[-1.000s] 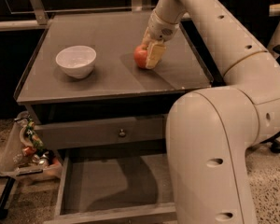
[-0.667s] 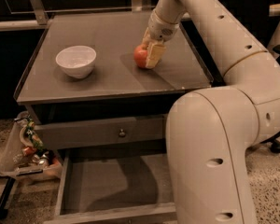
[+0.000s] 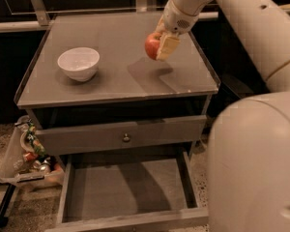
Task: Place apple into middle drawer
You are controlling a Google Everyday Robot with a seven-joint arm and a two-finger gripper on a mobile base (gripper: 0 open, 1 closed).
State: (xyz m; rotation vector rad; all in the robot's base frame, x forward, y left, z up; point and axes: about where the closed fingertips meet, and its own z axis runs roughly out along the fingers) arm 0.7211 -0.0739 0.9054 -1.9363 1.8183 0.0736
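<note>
The apple (image 3: 152,45) is found clenched in the jaws at the right rear of the bench (image 3: 111,30), with one cream finger (image 3: 167,46) laid across its right side. It is held clear of the surface, as its shadow (image 3: 146,72) falls apart from it (a lift is judged necessary so that the fruit can be carried over the front edge). The middle drawer (image 3: 125,190) is seen pulled open below the closed drawer front (image 3: 87,140), and its floor is exposed to receive the load. The white bowl (image 3: 79,63) is left well apart at the left, outside the likely path. Against the earlier frame, the apple is noted raised from the bench, where it previously rested; bowl and drawer are unchanged.
</note>
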